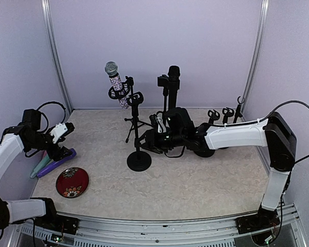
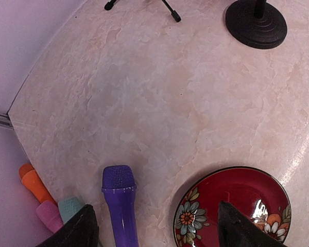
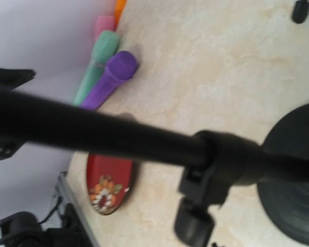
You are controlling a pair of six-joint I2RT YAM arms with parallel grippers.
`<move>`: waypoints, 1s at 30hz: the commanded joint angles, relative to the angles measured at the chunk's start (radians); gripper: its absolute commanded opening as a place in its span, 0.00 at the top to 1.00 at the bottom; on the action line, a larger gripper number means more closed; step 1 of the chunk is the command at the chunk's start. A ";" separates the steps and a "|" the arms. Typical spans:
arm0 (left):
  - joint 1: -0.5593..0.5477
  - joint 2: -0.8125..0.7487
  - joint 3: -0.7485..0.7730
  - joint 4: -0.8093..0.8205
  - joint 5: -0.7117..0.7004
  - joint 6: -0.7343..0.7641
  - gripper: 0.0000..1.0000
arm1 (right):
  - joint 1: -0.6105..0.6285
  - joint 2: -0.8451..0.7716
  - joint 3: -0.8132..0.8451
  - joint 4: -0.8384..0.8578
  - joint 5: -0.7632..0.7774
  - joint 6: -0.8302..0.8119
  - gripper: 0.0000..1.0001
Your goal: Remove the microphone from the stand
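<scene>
- Red plate sits nearest, at 8 o'clock on the table (12 = back wall).
- Left gripper hovers at 9 o'clock over the purple microphone and the plate rim. Fingers are spread and hold nothing.
- Likely task item: the silver-headed microphone at 11 o'clock. It is tilted, seated in the ring clip of the tripod stand, and nothing touches it.
- Round-base stand is just beside the tripod, at its 5 o'clock. Its clip looks vacant.
- Right gripper hovers at table centre, right by that stand's pole. Its wrist view is filled by the blurred pole, but the claw is partly open and closing.
- Black microphone stands on another stand at 12 o'clock, also untouched.
- My read: this is the approach step, and the pull-out hasn't started.
- Next move, my call: close the right claw on the round-base stand's pole. The tripod looks light and may need bracing.
</scene>
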 commanded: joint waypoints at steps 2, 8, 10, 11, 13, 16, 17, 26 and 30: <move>-0.006 -0.021 -0.008 0.008 0.019 -0.009 0.23 | 0.033 0.039 0.054 -0.045 0.098 -0.041 0.59; -0.007 -0.022 -0.008 0.004 0.014 -0.005 0.23 | 0.063 0.059 0.075 -0.073 0.201 -0.057 0.66; -0.006 -0.025 -0.007 0.003 0.011 -0.002 0.23 | 0.068 0.060 0.074 -0.082 0.227 -0.059 0.69; -0.006 -0.025 -0.007 0.003 0.010 -0.001 0.23 | 0.071 0.057 0.071 -0.079 0.244 -0.060 0.71; -0.006 -0.026 -0.008 0.004 0.010 -0.001 0.23 | 0.075 0.046 0.056 -0.064 0.271 -0.061 0.75; -0.005 -0.027 -0.012 0.005 0.010 -0.004 0.23 | 0.080 0.035 0.039 -0.037 0.299 -0.062 0.83; -0.006 -0.027 -0.013 0.006 0.010 -0.005 0.23 | 0.082 0.034 0.039 -0.035 0.308 -0.066 0.85; -0.006 -0.025 -0.012 0.009 0.007 -0.016 0.23 | 0.107 0.057 0.101 -0.093 0.393 -0.155 1.00; -0.006 -0.024 -0.014 0.008 0.008 -0.018 0.23 | 0.120 0.054 0.115 -0.141 0.470 -0.213 1.00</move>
